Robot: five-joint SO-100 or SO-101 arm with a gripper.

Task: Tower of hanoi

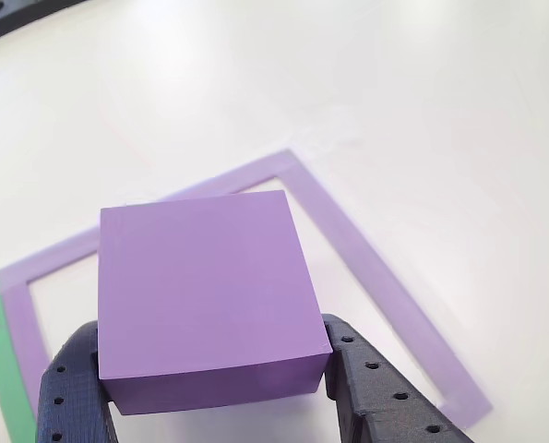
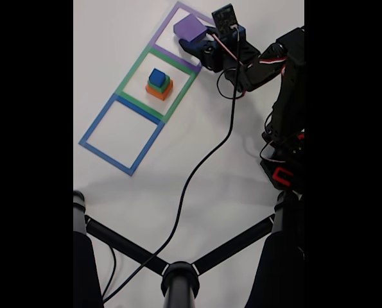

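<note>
White worktop [image 2: 229, 192]: fingers [image 1: 214, 388] clamped on purple cube [image 1: 205, 295], apparently lifted over purple outline [image 1: 375, 268]; blue-green-orange stack [image 2: 158, 84] inside green outline [image 2: 128, 77].

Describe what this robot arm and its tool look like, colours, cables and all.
The tool has two dark navy, matte fingers dotted with small round holes. In the fixed view the arm is mostly black, with red parts near its base, a dark blue section behind the tool, and thin black, red and white wires looping along it. A long black cable trails off across the white table.
</note>
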